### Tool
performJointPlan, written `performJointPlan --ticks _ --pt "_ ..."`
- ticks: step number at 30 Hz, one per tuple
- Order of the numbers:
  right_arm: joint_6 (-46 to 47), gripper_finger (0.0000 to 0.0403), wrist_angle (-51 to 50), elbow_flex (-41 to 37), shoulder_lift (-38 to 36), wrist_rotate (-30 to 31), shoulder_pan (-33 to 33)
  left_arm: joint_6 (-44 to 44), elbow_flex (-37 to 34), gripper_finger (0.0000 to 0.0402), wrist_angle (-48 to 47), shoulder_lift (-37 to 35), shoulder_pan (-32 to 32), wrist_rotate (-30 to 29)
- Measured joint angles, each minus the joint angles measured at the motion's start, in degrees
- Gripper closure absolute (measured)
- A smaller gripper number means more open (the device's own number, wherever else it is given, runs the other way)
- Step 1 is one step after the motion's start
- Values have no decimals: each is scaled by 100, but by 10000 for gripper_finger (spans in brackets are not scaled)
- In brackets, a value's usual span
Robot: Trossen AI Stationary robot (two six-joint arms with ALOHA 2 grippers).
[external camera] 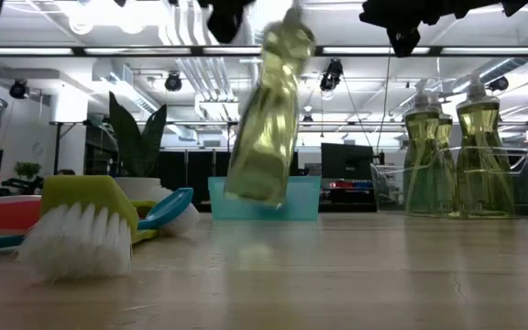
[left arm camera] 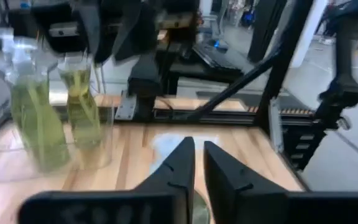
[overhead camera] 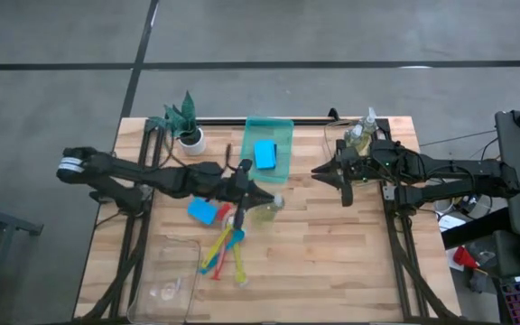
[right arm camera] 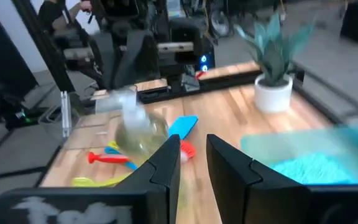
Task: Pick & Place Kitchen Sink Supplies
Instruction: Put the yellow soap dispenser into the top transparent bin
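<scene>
A clear soap bottle of yellowish liquid [external camera: 266,124] hangs tilted above the table's middle, clear of the wood, also seen as the bottle [overhead camera: 269,208] and the bottle [right arm camera: 138,129]. My left gripper [overhead camera: 258,193] reaches in from the table's left and is shut on it; its fingers [left arm camera: 185,171] stand almost together. My right gripper [overhead camera: 339,181] hovers right of the green tray, fingers [right arm camera: 166,163] slightly apart, holding nothing. One blue sponge [overhead camera: 264,153] lies in the green tray, another sponge [overhead camera: 203,212] lies on the wood. Coloured brushes [overhead camera: 226,253] lie near the middle. My left gripper holds the bottle at its top end [external camera: 290,32], coming from the left and above. The bottle hangs below the fingers, tilted, its base [external camera: 257,188] off the table. The fingers themselves hide the exact place of contact in the wrist view.
A green tray [overhead camera: 283,135] sits at the far middle and a clear tray [overhead camera: 165,280] at the near left. More soap bottles [overhead camera: 361,135] stand in a clear holder at the far right. A potted plant [overhead camera: 186,122] stands far left. A white-bristled brush [external camera: 81,234] lies near the camera.
</scene>
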Motion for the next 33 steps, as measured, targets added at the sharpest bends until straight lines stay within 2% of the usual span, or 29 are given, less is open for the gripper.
performJointPlan --ticks 3,5,9,12,18,25,29,33 --pt "119 333 -150 -36 136 14 0 -50 -28 396 -2 319 48 6" --pt "117 336 -137 -59 211 11 9 -49 -33 398 -33 408 74 24" --pt "21 342 -83 -137 354 12 23 -111 -31 384 -18 385 103 -146" --pt "799 346 -240 -335 593 -8 122 -579 -49 375 -404 278 108 -186" --pt "639 360 -200 -568 1022 595 389 -630 -118 359 -508 127 22 -173" --pt "394 375 -839 -316 1080 262 454 -760 -129 345 -559 194 48 -195" --pt "280 361 -1071 -285 1148 267 452 -762 -129 325 -528 194 31 -365" --pt "-33 324 -1090 -278 1375 187 455 -739 -176 283 -490 194 31 -486"
